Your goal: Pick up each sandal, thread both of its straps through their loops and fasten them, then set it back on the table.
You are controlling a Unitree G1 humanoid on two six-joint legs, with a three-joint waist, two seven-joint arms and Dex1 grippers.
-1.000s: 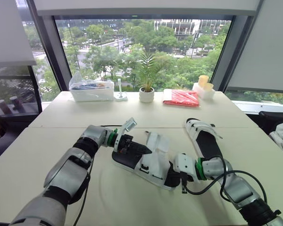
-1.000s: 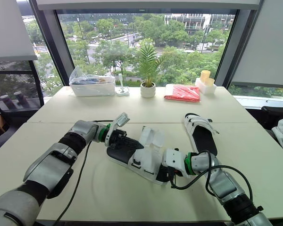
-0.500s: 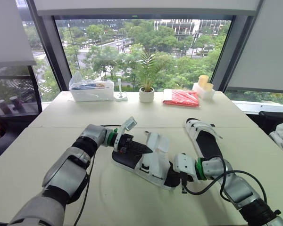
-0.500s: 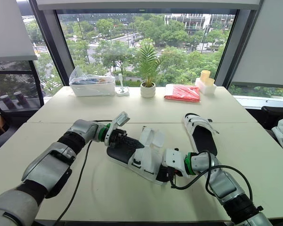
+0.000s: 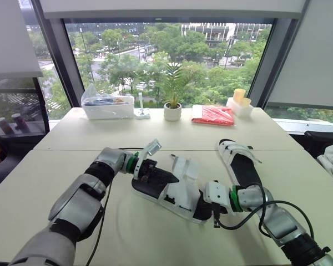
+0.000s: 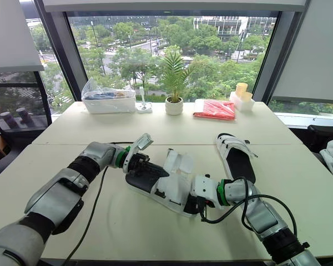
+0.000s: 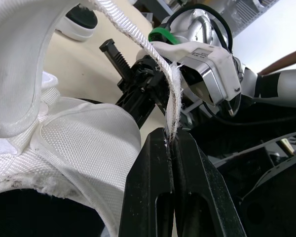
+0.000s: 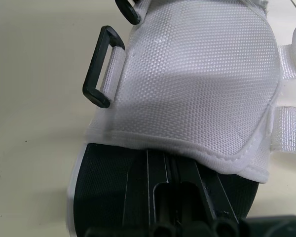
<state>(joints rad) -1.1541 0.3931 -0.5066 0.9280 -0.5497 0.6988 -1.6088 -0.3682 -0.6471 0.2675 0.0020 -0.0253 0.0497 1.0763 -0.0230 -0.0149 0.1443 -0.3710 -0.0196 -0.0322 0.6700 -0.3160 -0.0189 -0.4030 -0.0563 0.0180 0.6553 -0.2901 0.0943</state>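
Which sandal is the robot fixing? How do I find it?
On the big table by the window, look in the middle. The sandal sits between the left hand and right hand. Its white flaps stand up open; the other sandal lies alone to the right.

Office meeting room: long table point(image 5: 183, 137), high city-view window point(image 5: 155, 55).

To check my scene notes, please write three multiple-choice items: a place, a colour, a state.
1. The free sandal lies: A on the floor; B on the table, right of the worked sandal; C in the box.
2. The worked sandal's loop is: A black; B red; C white.
3. The left gripper is: A open; B shut on the strap; C shut on a pen.
Answers: B, it rests on the tabletop; A, dark against white fabric; B, fingers pinch the strap.
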